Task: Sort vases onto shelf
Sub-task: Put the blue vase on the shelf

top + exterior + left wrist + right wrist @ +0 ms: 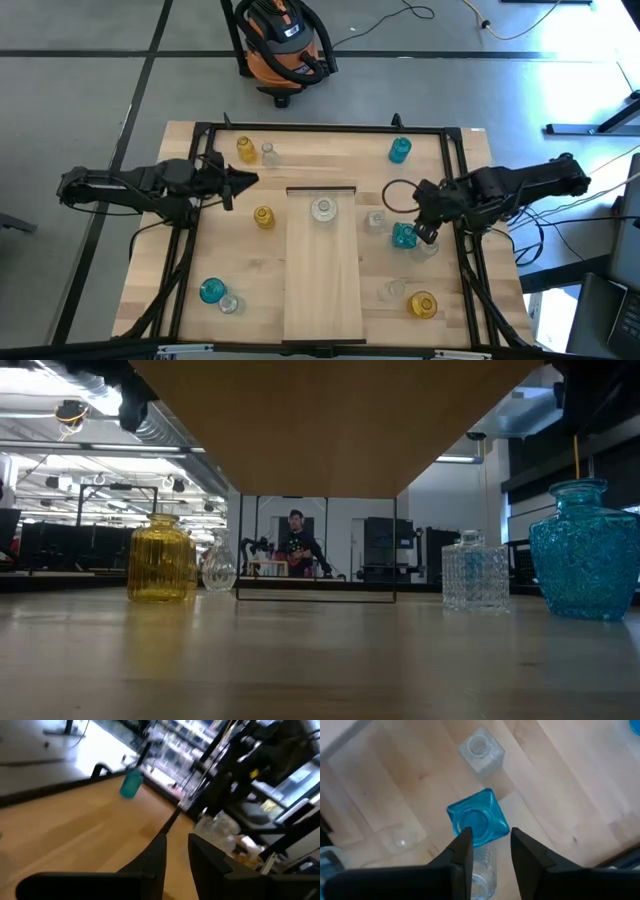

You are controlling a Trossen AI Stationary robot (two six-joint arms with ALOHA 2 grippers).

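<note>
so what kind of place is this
Probably a robotics lab or workshop. A shop vacuum and loose cables sit on a bare grey floor past the table, and the low view shows a big open room with ceiling ducting and a person at benches.

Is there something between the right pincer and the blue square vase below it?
Nothing visible. The right pincer hangs directly above the blue square vase; a clear vase stands beside it, not in the way.
</note>
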